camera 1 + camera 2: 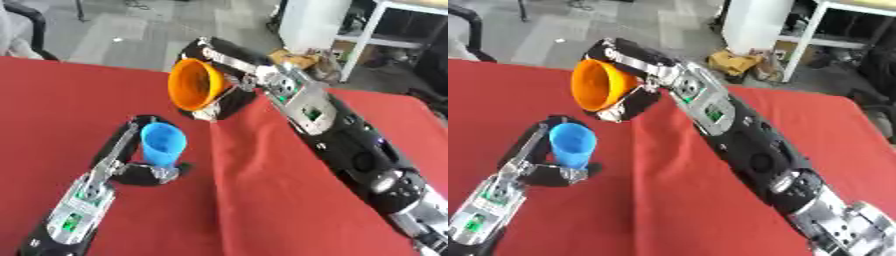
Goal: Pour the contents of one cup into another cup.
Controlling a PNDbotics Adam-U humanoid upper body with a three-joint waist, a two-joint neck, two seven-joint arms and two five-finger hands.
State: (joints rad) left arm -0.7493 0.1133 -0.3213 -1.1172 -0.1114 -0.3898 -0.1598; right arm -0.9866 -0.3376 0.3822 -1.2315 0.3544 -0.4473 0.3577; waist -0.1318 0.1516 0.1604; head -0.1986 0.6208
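A: Left robot hand (140,167)?
B: Curled round the blue cup (163,144), upright above the red desk (262,200).
A: Right robot hand (219,102)?
B: Wrapped round the orange cup (194,83), lifted and tipped on its side, mouth facing left, just above and right of the blue cup.

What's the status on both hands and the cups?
Left hand curled round blue cup, upright above red table. Right hand holds orange cup tipped sideways, raised above and beyond the blue one. Nothing between the cups.
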